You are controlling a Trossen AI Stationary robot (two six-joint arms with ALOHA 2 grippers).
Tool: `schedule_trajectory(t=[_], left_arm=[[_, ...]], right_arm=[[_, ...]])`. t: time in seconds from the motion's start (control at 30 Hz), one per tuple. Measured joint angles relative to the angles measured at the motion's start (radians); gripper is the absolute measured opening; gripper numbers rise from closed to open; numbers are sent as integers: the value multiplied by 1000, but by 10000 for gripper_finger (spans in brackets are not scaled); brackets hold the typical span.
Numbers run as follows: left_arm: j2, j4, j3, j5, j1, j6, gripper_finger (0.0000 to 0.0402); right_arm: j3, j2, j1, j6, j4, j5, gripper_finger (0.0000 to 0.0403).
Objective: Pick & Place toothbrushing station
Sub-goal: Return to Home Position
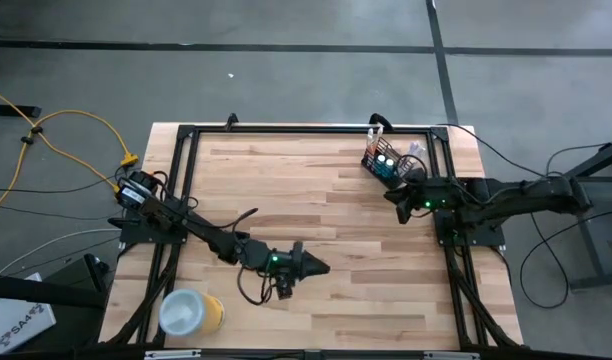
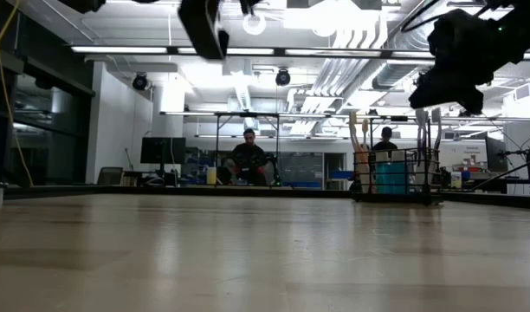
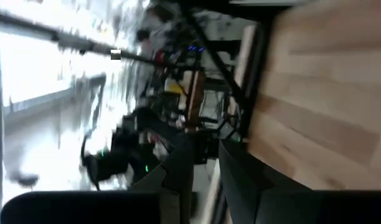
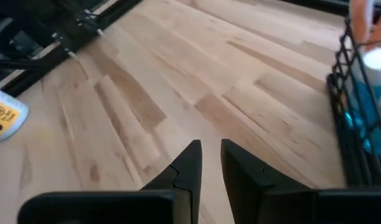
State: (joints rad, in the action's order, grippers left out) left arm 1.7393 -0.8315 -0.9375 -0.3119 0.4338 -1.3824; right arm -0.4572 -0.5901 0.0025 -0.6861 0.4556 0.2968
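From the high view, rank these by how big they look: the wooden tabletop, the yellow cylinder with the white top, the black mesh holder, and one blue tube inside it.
1. Wooden tabletop, by far the largest.
2. Yellow cylinder and black mesh holder: these look about alike, so I will not rank them.
3. Blue tube, the smallest.

Partly legible "SA4"-like marking on white sheet (image 1: 16, 322), bottom-left floor

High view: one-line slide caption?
Right pincer hovers beside mesh holder; left pincer waits mid-table.
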Motion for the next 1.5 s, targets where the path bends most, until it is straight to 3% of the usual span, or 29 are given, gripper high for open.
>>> schedule_trajectory(t=[0.27, 0.6, 0.8, 1.0, 1.23, 1.5], left_arm=[[-2, -118, 0, -260, 37, 271, 69], [-3, -93, 0, -595, 44, 653, 69], [-3, -57, 0, -665, 94, 701, 69], [-3, 99, 0, -657, 136, 803, 69], [-78, 345, 0, -419, 136, 1025, 69], [-197, 627, 0, -225, 75, 1246, 69]], right_arm=[[0, -59, 97, 10, -89, 64, 54], [0, -187, 203, 142, -361, 65, 54], [0, -205, 277, 160, -431, 65, 54], [0, -205, 335, 161, -473, 78, 53], [0, -205, 375, 145, -496, 79, 53], [0, -205, 400, 76, -486, 38, 52]])
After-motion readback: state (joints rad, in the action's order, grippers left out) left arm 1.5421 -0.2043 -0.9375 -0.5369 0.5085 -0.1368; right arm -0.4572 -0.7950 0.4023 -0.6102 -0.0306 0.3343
